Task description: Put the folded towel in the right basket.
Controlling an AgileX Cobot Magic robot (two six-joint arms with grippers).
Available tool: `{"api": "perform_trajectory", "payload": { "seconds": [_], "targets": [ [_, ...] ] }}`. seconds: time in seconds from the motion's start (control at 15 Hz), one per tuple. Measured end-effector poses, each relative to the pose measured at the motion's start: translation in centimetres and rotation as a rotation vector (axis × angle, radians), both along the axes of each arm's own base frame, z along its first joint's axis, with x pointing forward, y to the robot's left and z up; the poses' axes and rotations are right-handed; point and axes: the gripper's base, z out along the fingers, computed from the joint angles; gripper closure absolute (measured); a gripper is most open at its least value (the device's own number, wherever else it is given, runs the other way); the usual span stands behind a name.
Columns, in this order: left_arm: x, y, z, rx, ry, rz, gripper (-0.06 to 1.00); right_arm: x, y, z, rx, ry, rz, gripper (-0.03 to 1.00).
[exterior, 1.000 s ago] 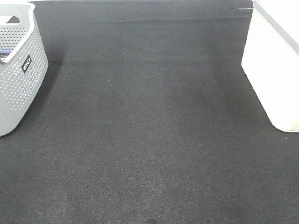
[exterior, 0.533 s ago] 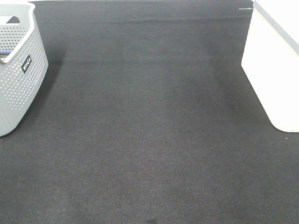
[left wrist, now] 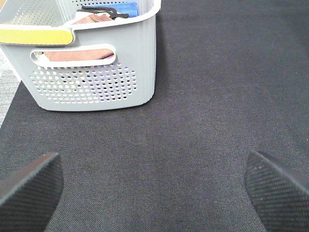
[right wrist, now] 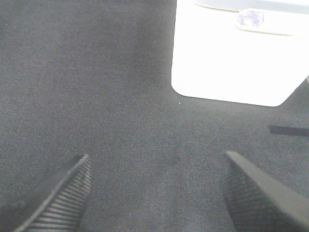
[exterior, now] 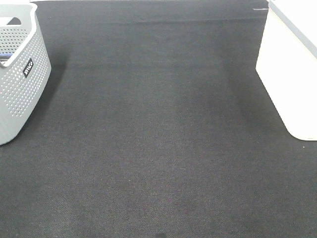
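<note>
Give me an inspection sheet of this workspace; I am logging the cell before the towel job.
Surface: dark woven mat, bare across the middle.
Job's things: white right basket at the mat's right edge; no folded towel lies on the mat. Grey perforated basket at the left holds brownish cloth, a blue item and a black strap.
Clutter: nothing seen.
Grippers: left gripper and right gripper both open, empty, fingers wide apart above the mat.
Cables: nothing seen.
Surroundings: pale floor beside the mat.
</note>
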Motion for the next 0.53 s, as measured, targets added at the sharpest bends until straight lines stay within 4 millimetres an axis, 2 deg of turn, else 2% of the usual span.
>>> {"api": "perform_trajectory", "payload": {
  "seconds": [0.53],
  "targets": [
    [0.0, 0.0, 0.0, 0.0, 0.0, 0.0, -0.03, 0.0, 0.0, 0.0, 0.0, 0.0, 0.0, 0.26]
  ]
}}
